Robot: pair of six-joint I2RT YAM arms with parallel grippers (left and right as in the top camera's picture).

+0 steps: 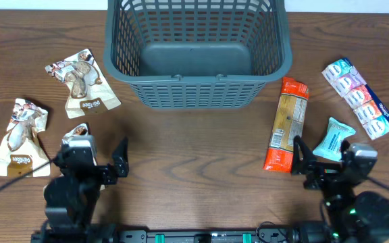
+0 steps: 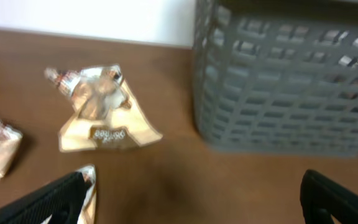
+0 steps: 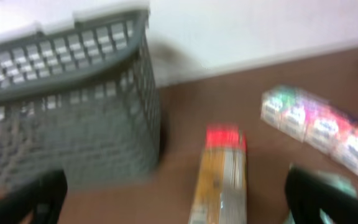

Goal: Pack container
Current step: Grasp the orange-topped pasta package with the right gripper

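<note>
Both wide, nothing held: L gripper point(image 2: 194, 202), R gripper point(image 3: 173, 199) | basket point(image 1: 198, 84) far ctr | snack bags point(image 1: 83, 81) L | orange pack point(image 1: 287, 125) R

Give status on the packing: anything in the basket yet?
Done: nothing, the basket is empty. In hand: nothing, left gripper and right gripper are both open and unloaded. Left: every item is on the table: three beige packets on the left side, plus the orange packet, light blue packet and multicolour strip on the right.
</note>
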